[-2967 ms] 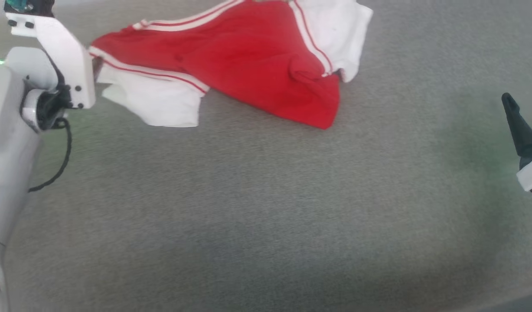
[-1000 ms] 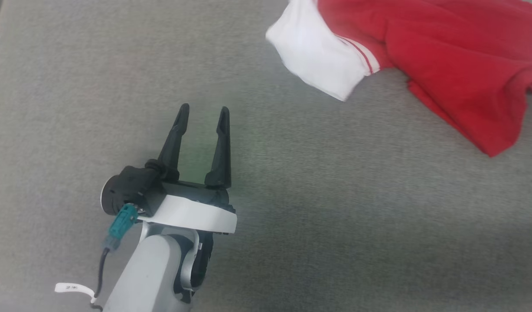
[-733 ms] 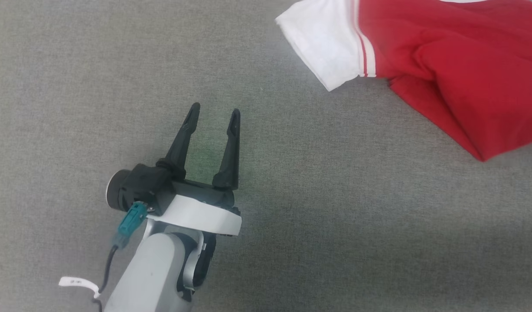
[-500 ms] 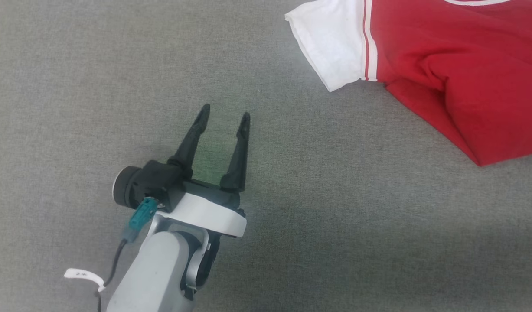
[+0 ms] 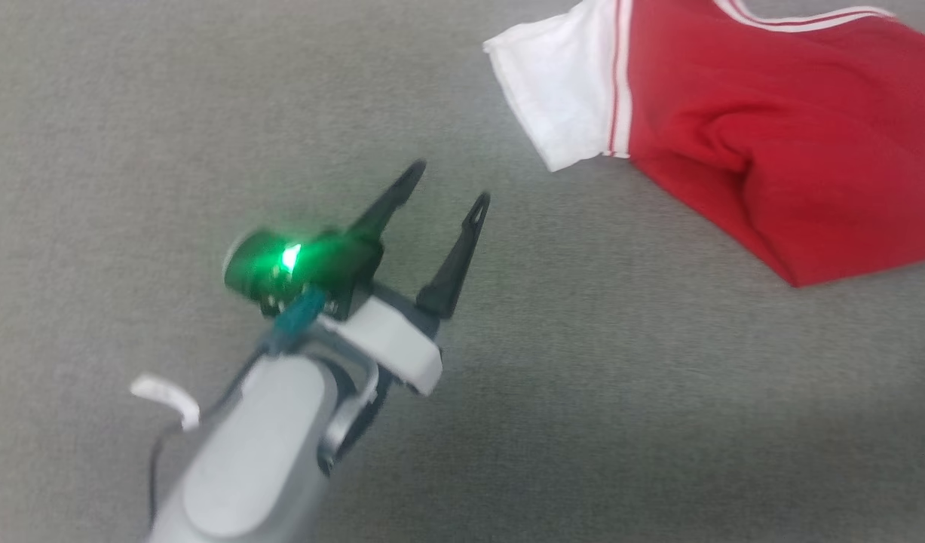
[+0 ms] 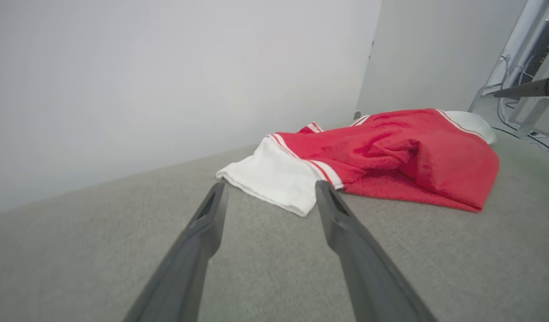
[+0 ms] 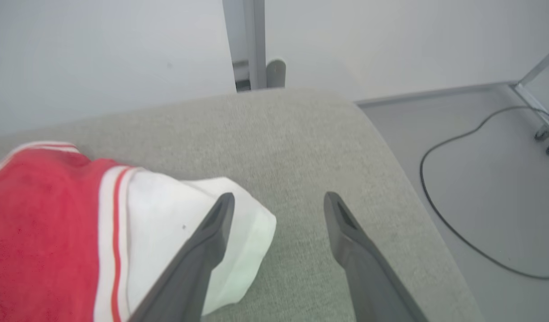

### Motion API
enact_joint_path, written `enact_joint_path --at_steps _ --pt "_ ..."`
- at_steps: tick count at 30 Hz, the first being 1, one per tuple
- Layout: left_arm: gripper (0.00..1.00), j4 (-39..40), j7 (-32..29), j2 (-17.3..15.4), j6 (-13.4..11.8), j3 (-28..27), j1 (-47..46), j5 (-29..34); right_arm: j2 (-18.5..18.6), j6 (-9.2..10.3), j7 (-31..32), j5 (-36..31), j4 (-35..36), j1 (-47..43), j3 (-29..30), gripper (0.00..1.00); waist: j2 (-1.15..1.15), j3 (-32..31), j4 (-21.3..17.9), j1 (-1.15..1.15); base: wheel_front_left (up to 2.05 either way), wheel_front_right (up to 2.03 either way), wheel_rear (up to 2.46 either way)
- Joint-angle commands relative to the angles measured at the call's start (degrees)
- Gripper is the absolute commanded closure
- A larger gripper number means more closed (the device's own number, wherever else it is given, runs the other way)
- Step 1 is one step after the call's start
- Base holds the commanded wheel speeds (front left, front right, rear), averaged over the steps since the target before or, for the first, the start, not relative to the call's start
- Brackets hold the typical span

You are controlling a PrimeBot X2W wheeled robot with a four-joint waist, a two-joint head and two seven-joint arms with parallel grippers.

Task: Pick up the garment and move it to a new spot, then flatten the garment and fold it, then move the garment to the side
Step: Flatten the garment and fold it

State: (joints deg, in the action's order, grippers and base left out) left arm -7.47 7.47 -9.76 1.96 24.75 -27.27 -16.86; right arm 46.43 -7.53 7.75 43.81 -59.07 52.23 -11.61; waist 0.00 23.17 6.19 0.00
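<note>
Grey fabric covers the worktop, and pale walls stand behind it in both wrist views. Starting at your left, the left pincer hovers over bare fabric with its two fingers spread and nothing between them (a green light glows on its wrist).

Ahead and to the right of it lies the garment, rumpled on the worktop toward the far right of the head view. Its long axis runs roughly left to right across your front. The near white sleeve points left toward this pincer, and one red hem corner points back toward you. From the left wrist camera, that sleeve sits almost straight ahead of the fingers, near but apart from them.

Further right, at the garment's other end, the right pincer is also spread and grips nothing. The far white sleeve lies right at its left finger, though you cannot tell from this angle whether the two touch. The worktop's rounded edge is just beyond.

So the right arm looks the nearer of the two. The left needs a short reach forward and rightward to meet its sleeve. Since the cloth is bunched along the middle, flattening probably means pulling the two sleeves apart along that left-right axis.
</note>
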Motion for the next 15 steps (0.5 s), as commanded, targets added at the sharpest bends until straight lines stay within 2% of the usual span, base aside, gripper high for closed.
enact_joint_path --at_steps 1,3,5,7,8,10,12,13,15 --pt "0.00 -0.12 -1.16 -0.68 0.80 0.30 -2.25 0.72 -0.48 0.08 -2.24 0.17 0.83 -0.50 -0.16 0.00 0.00 -1.05 -1.25 0.00 0.00 0.00 0.00" --pt "0.00 -0.72 -5.16 -3.11 2.55 0.90 -6.90 1.22 -1.90 0.08 -7.32 0.46 4.11 -3.04 -1.59 0.00 0.00 -1.97 -3.50 0.00 0.00 0.00 0.00" --pt "0.00 -0.93 -6.59 -3.96 3.02 0.98 -8.81 1.28 -2.43 0.08 -8.91 0.94 5.78 -3.96 -2.20 0.00 0.00 -2.11 -4.39 0.00 0.00 0.00 0.00" --pt "0.00 -2.06 -9.50 -5.53 4.02 1.40 -12.42 0.55 -3.39 0.06 -11.91 1.82 10.66 -6.64 -4.14 0.00 0.00 -2.26 -6.27 0.00 0.00 0.00 0.00" --pt "0.00 -4.01 -12.45 -7.17 4.84 1.51 -16.33 -1.17 -4.33 0.08 -14.56 3.46 15.84 -9.60 -5.70 0.00 0.00 -2.00 -8.60 0.00 0.00 0.00 0.00" --pt "0.00 -6.75 -15.97 -8.49 5.25 2.00 -20.30 -4.02 -4.88 0.08 -17.11 4.18 21.04 -12.34 -7.34 0.00 0.00 -1.35 -11.06 0.00 0.00 0.00 0.00" --pt "0.00 -9.98 -20.12 -10.17 5.43 3.26 -24.86 -6.46 -5.83 0.07 -18.71 5.46 25.51 -14.84 -8.11 0.00 0.00 -0.43 -13.54 0.00 0.00 0.00 0.00" --pt "0.00 -9.98 -20.12 -10.17 5.43 3.26 -24.86 -6.46 -5.83 0.07 -18.71 5.46 25.51 -14.84 -8.11 0.00 0.00 -0.43 -13.54 0.00 0.00 0.00 0.00" --pt "0.00 -13.24 -24.57 -11.52 5.49 5.81 -29.24 -10.19 -6.45 0.08 -19.73 6.11 29.38 -16.79 -8.69 0.00 0.00 0.82 -15.95 0.00 0.00 0.00 0.00"
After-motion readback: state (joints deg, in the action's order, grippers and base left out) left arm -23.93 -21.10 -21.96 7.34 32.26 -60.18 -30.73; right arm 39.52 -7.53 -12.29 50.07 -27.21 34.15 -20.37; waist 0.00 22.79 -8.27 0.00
